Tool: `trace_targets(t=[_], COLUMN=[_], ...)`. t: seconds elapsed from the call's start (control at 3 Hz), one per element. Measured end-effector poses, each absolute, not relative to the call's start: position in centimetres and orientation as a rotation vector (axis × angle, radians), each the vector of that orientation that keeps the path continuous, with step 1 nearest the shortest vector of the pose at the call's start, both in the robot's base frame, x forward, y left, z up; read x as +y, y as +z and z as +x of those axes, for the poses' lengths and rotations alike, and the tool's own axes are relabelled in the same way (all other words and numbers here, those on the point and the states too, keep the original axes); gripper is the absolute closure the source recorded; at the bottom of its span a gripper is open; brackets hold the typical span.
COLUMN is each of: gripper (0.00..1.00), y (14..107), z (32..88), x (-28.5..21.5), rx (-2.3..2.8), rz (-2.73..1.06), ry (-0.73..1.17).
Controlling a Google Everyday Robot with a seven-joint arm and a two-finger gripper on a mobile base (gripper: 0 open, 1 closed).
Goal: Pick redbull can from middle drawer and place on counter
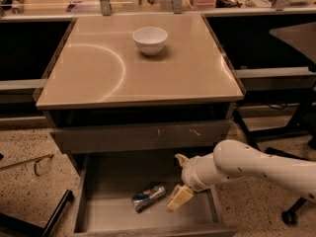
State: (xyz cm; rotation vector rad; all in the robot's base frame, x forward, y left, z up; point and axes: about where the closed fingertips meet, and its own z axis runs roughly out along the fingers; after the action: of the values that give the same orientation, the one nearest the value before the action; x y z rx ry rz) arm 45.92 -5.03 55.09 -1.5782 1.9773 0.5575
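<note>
camera view
- hidden: the arm (256, 164) is running off the right edge. The bottom edge is cutting the middle drawer (113, 181) at its near wall. The can's print is not reading clearly.
- redbull can (148, 196): lying on its side on the middle drawer's floor, about centre, slightly toward the near wall.
- can axis: running diagonally, one end pointing at the drawer's near-left corner and the other at its far-right corner. Cannot tell which end is the top.
- gripper (176, 182): hanging inside the middle drawer, in its right half, with the arm coming in over the drawer's right wall.
- fingers (179, 198): standing apart and gripping nothing. The lower tan one is sitting just beside the can's far-right end, and I cannot tell if it is touching. The other is poking up near the drawer's far wall.
- middle drawer: standing pulled out, holding the can.
- drawer front (138, 137): sitting shut directly above the middle drawer.
- counter (148, 78): lying above the middle drawer, carrying a white bowl (150, 39) upright toward its far edge.
</note>
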Motion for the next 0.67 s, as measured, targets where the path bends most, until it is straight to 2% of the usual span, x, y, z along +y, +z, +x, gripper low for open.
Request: trace_targets(t=[0.67], gripper=[0.00], y=[49.9], z=[48.1], x=[-3.0], rx=[1.884], rz=[-1.565], ry=[0.667])
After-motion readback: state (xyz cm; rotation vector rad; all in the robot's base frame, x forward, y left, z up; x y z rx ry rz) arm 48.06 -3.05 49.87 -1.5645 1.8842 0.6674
